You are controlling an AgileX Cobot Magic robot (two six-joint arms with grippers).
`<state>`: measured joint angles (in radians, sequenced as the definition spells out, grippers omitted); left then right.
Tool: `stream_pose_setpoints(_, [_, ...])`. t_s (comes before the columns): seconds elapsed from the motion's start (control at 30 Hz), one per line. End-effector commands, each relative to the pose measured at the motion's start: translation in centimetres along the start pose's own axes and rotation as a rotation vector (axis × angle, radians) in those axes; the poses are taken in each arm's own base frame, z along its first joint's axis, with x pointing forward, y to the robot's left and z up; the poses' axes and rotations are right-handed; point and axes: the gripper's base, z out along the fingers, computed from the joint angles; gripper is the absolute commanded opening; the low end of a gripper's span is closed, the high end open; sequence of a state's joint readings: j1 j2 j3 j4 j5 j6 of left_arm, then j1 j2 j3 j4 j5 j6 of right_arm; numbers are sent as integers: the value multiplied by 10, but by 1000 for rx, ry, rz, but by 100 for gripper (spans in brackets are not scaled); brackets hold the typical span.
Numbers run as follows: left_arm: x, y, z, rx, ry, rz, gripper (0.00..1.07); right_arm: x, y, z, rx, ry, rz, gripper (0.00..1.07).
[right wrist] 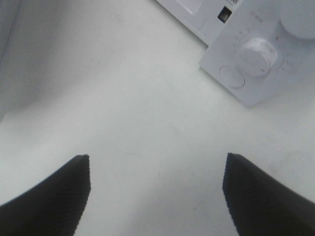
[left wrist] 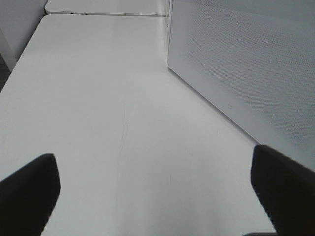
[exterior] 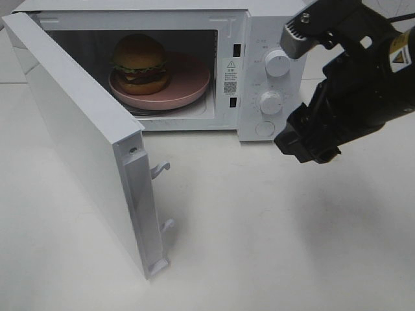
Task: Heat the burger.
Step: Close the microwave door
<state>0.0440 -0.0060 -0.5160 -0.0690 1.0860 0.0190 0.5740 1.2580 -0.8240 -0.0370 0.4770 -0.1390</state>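
burger [exterior: 139, 63], domed golden-brown bun over green lettuce and dark patty, sits inside the white microwave oven [exterior: 259, 26] on the round pink plate [exterior: 191, 87], so the loading looks done. the microwave's white door [exterior: 78, 136] stands wide open; shutting it and then turning a white dial [exterior: 270, 102] look like what's left. right gripper [right wrist: 155, 169] hangs in front of the microwave's control panel, jaws spread, empty, touching nothing. left gripper [left wrist: 152, 164] is just beside the outer face of that door, jaws wide apart, nothing between them.
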Motion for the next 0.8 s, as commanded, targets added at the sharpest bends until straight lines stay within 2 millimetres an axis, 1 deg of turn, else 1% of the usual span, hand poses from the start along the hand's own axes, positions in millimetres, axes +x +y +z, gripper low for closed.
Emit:
stream_pose_setpoints(0.03, [0,0,-2,-4,-28,1,98,8,0,-11,0,38,59,74])
stream_pose_setpoints(0.1, [0,0,-2,-4,-28,1,98,16,1,-29,-1,77,95,74])
stream_pose_setpoints(0.13, [0,0,-2,-4,-28,1,98,16,1,-29,-1,77,95,74])
stream_pose_setpoints(0.17, [0,0,-2,-4,-28,1,98,19,1,-35,-1,86,101,74])
stream_pose_setpoints(0.2, [0,0,-2,-4,-28,1,98,19,1,-35,-1,86,101,74])
stream_pose_setpoints(0.27, [0,0,-2,-4,-28,1,98,26,2,-58,0,107,137,74])
stream_pose_setpoints(0.3, [0,0,-2,-4,-28,1,98,26,2,-58,0,107,137,74])
stream_pose_setpoints(0.33, [0,0,-2,-4,-28,1,98,28,2,-63,0,109,138,74])
stream_pose_setpoints(0.37, [0,0,-2,-4,-28,1,98,32,3,-73,0,111,141,74])
stream_pose_setpoints(0.4, [0,0,-2,-4,-28,1,98,32,3,-73,0,111,141,74])
stream_pose_setpoints(0.43, [0,0,-2,-4,-28,1,98,36,3,-82,1,118,143,74])
stream_pose_setpoints(0.47, [0,0,-2,-4,-28,1,98,38,3,-87,1,120,150,74])
stream_pose_setpoints(0.5, [0,0,-2,-4,-28,1,98,38,3,-87,1,120,150,74])
stream_pose_setpoints(0.53, [0,0,-2,-4,-28,1,98,42,4,-95,2,123,151,74])
stream_pose_setpoints(0.57, [0,0,-2,-4,-28,1,98,42,4,-95,2,123,151,74])
stream_pose_setpoints(0.63, [0,0,-2,-4,-28,1,98,48,5,-105,2,127,152,74])
stream_pose_setpoints(0.7, [0,0,-2,-4,-28,1,98,49,5,-108,3,132,152,74])
stream_pose_setpoints(0.73, [0,0,-2,-4,-28,1,98,53,5,-115,6,127,151,74])
stream_pose_setpoints(0.8, [0,0,-2,-4,-28,1,98,54,5,-118,8,123,151,74])
